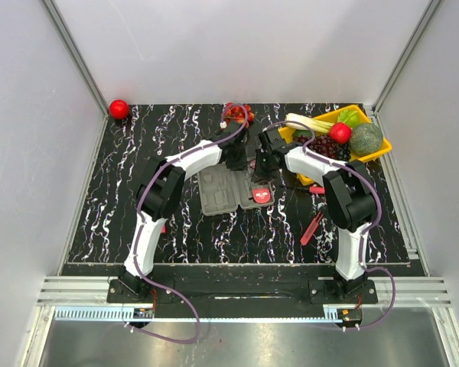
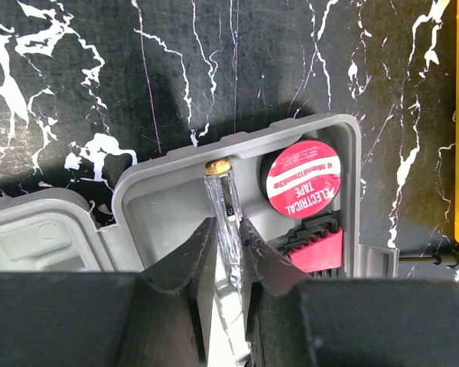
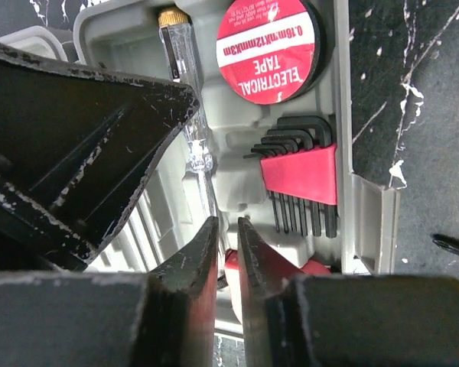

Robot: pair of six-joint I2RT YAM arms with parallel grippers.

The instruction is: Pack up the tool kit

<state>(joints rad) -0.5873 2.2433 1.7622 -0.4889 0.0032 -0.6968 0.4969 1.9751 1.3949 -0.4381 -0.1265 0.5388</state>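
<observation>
The left gripper (image 2: 228, 229) pinches the clear handle of a tester screwdriver (image 2: 220, 191) over the open grey tool kit case (image 1: 218, 191), which lies at the middle of the worktop (image 1: 138, 153). To the right, in the same half of the case, sit a roll of electrical tape (image 2: 300, 186) and a red rack of hex keys (image 3: 300, 164). The right gripper (image 3: 228, 229) has its jaws drawn almost together at the screwdriver's blade end; whether they nip it cannot be told. A red-handled tool (image 1: 312, 228) lies loose toward the worktop's right edge. The step appears to be seating the screwdriver in its slot. Next would come pressing it flush, then letting go.
</observation>
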